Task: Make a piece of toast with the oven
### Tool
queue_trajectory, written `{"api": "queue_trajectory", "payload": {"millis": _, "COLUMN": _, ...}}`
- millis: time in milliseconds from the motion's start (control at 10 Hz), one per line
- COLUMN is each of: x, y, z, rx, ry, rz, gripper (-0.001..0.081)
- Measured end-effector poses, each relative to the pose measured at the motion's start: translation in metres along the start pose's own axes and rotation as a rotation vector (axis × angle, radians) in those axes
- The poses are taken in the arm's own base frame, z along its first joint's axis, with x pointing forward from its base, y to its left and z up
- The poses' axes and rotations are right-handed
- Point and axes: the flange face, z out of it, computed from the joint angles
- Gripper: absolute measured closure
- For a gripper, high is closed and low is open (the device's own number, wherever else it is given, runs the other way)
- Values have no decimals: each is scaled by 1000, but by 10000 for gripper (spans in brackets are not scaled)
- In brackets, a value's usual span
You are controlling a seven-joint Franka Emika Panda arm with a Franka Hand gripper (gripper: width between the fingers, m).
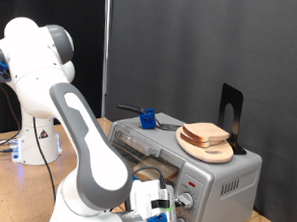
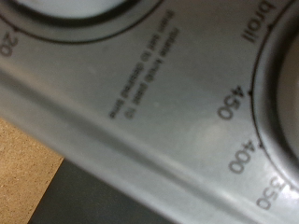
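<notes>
The silver oven stands at the exterior view's right, its front partly hidden by my arm. My gripper is low against the oven's control panel, beside the knobs and under the red light. The wrist view is a blurred close-up of that panel, with temperature marks 450, 400 and "broil" around one dial and the rim of another dial. No fingers show there. Pale bread slices lie on a round wooden board on the oven's top. A piece of toast inside the oven is hidden.
A black-handled tool and a black upright stand sit on the oven's top. The robot's white base stands at the exterior view's left on a wooden table. Black curtains hang behind.
</notes>
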Motion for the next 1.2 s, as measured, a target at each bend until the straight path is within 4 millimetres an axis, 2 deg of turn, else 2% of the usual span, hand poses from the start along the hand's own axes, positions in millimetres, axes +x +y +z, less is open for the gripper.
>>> {"api": "queue_trajectory", "payload": {"millis": 700, "x": -1, "y": -3, "z": 1, "rx": 15, "ry": -4, "rz": -18, "gripper": 124}}
{"api": "queue_trajectory", "payload": {"millis": 800, "x": -1, "y": -3, "z": 1, "rx": 15, "ry": -4, "rz": -18, "gripper": 227}}
{"api": "queue_trajectory", "payload": {"millis": 1000, "x": 0, "y": -1, "z": 0, "rx": 11, "ry": 2, "rz": -15, "gripper": 505}}
{"api": "queue_trajectory", "payload": {"millis": 1100, "x": -1, "y": -1, "z": -1, "rx": 16, "ry": -3, "rz": -15, "gripper": 505}}
{"api": "queue_trajectory", "payload": {"millis": 1200, "x": -1, "y": -1, "z": -2, "rx": 16, "ry": -1, "rz": -14, "gripper": 690}}
